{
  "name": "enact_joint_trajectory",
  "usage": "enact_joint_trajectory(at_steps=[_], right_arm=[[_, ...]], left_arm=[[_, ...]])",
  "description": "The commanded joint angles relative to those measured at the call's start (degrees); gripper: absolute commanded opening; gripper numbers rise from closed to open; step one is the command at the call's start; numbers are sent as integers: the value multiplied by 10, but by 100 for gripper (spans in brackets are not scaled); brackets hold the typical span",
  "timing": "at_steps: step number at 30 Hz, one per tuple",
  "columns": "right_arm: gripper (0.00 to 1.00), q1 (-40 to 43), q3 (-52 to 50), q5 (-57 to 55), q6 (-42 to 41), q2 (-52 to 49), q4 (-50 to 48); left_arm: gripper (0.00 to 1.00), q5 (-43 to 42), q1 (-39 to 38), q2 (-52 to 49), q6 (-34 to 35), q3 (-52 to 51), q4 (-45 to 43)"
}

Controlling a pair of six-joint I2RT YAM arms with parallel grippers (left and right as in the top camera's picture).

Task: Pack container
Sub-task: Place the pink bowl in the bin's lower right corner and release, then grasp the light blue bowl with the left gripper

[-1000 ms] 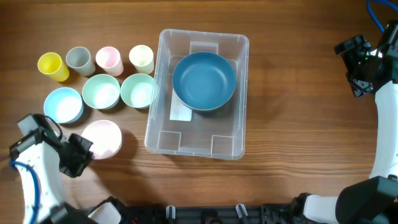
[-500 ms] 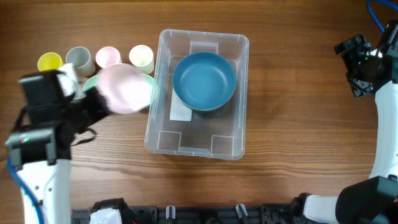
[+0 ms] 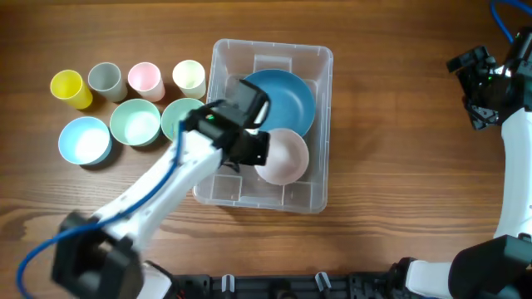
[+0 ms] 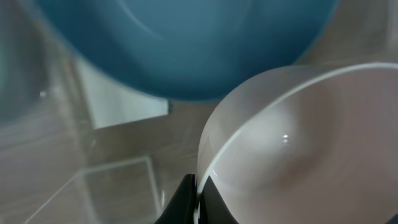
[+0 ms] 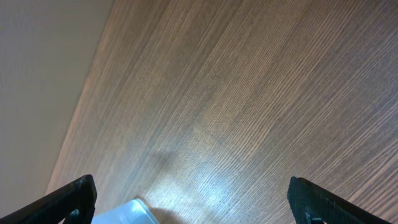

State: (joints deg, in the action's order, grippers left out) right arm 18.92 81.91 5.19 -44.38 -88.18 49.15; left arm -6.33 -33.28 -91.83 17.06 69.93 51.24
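the left gripper (image 4: 198,200) is closed down to a thin slit on the rim of the pink bowl (image 4: 292,143), one finger inside the wall and one outside, so the bowl hangs from a single edge pinch and will likely want to swing. it is over the near half of the container (image 3: 320,166), the clear bin in the middle of the table (image 3: 399,124), with bare ribbed floor under it. just beyond, the blue bowl (image 4: 186,43) fills the far half, sitting over the white label (image 4: 118,93); from above the two rims overlap, and whether they touch cannot be told. to do this well, ease the pink bowl down onto the near floor, keep its rim off the blue one, and part the fingers only once the base bears weight, then lift straight up so the inner finger does not drag the wall. further off, outside the bin's left side, two mint bowls (image 3: 135,122), a pale blue bowl (image 3: 83,139) and four cups (image 3: 105,79) wait. farthest, the right gripper (image 5: 194,200) is spread wide over bare wood, holding nothing
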Motion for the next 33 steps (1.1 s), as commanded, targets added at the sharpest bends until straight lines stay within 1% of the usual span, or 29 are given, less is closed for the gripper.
enact_joint_trajectory(at_steps=[1, 5, 6, 8, 9, 11, 12, 16, 18, 20, 22, 25, 29, 32, 33], right_arm=[[100, -2, 6, 7, -8, -7, -1], [100, -2, 6, 7, -8, -7, -1], [100, -2, 6, 7, -8, -7, -1], [100, -2, 6, 7, -8, -7, -1], [100, -2, 6, 7, -8, -7, -1], [100, -2, 6, 7, -8, -7, -1], [100, -2, 6, 7, -8, -7, -1], [100, -2, 6, 7, -8, -7, -1], [100, -2, 6, 7, -8, -7, -1], [100, -2, 6, 7, -8, -7, -1], [100, -2, 6, 7, -8, -7, -1], [100, -2, 6, 7, -8, -7, -1], [100, -2, 6, 7, -8, -7, -1], [100, -2, 6, 7, -8, -7, -1], [100, -2, 6, 7, -8, -7, -1]], left_arm=[[4, -17, -28, -66, 3, 4, -15], [4, -17, -49, -88, 2, 4, -23], [11, -17, -52, -88, 2, 5, -25], [37, -17, -55, -82, 3, 9, -21], [47, -17, -55, -77, 3, 12, -16], [54, -17, -54, -56, 3, 26, 5], [63, -17, -52, -43, 3, 32, 11], [70, 30, -29, 31, 9, 63, 53], [78, 70, 0, 72, 31, 67, 71], [81, 104, 49, 114, 34, 67, 94], [83, 125, 119, 146, 47, 67, 118], [84, 130, 274, 165, 69, 67, 149], [84, 106, 501, 128, 78, 64, 155], [81, 55, 598, 74, 57, 64, 150], [81, 51, 623, 49, 57, 64, 148]])
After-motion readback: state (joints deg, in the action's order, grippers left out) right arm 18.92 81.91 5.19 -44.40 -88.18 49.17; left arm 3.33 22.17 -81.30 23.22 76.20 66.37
